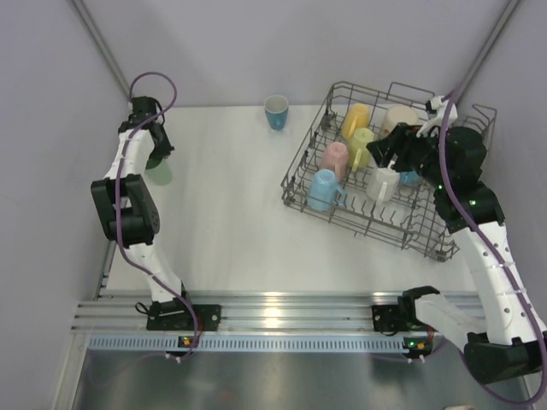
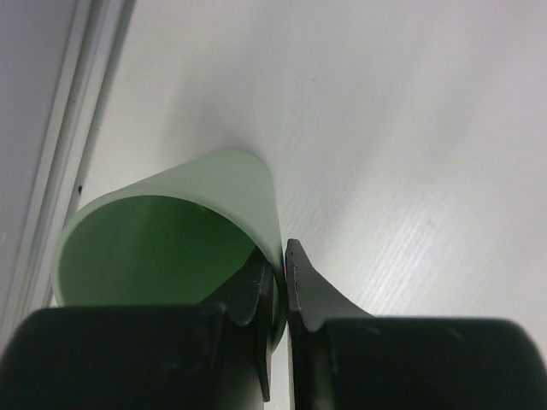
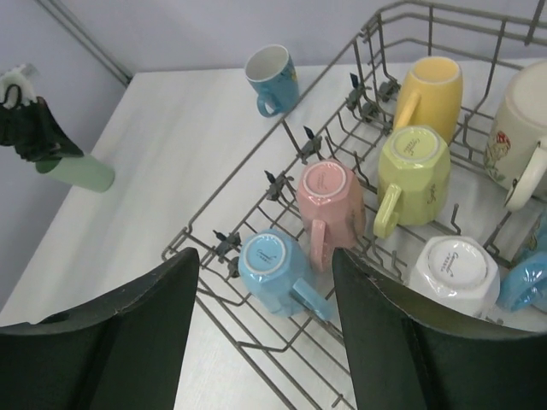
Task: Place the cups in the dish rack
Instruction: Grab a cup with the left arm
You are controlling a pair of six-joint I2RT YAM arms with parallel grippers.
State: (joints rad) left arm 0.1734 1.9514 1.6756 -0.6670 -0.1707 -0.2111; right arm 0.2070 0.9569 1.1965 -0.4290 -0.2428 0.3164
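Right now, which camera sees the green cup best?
The left wrist view: the green cup sits large at the lower left, mouth toward the camera, with the left fingers pinching its wall. The top view shows only a pale green patch of it. The right wrist view shows it small and far off.

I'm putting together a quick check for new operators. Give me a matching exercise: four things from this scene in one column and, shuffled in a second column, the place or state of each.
Column 1
1. green tumbler
2. blue mug with white inside
3. pink mug
4. right gripper

Column 2
A. upside down in the dish rack
B. open, over the rack
C. wall pinched by the shut left gripper
D. upright on the table, outside the rack

Pairs: 1-C, 2-D, 3-A, 4-B
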